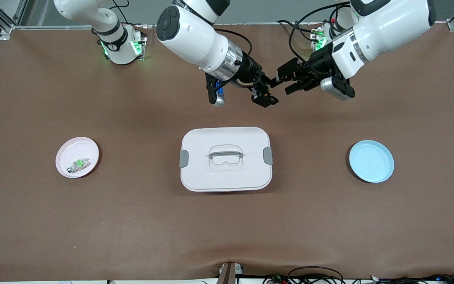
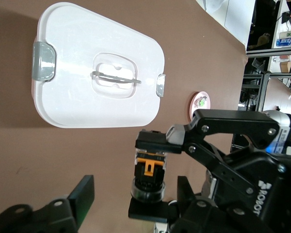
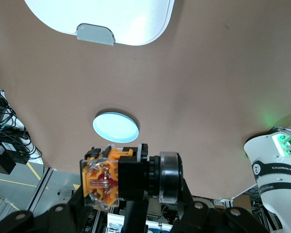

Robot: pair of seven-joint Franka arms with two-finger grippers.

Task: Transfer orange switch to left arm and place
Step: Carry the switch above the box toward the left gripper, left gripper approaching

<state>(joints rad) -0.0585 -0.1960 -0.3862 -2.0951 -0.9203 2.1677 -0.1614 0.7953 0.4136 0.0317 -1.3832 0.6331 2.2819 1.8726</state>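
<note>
My right gripper [image 1: 265,96] is shut on the orange switch [image 3: 117,177], a black blocky part with an orange centre, and holds it in the air over the bare brown mat. My left gripper [image 1: 285,81] is open. In the left wrist view the switch [image 2: 148,174] sits between my left gripper's [image 2: 136,196] two fingers, with a gap to each. The right gripper's fingers [image 2: 203,150] clamp the switch there. The white box [image 1: 226,158] with grey clips lies on the table's middle, and neither gripper is over it; it also shows in the left wrist view [image 2: 94,68].
A pink plate [image 1: 77,157] at the right arm's end holds a clear-white part with a green centre [image 1: 79,163]. A blue plate [image 1: 371,161] lies at the left arm's end. Cables hang at the table's front edge.
</note>
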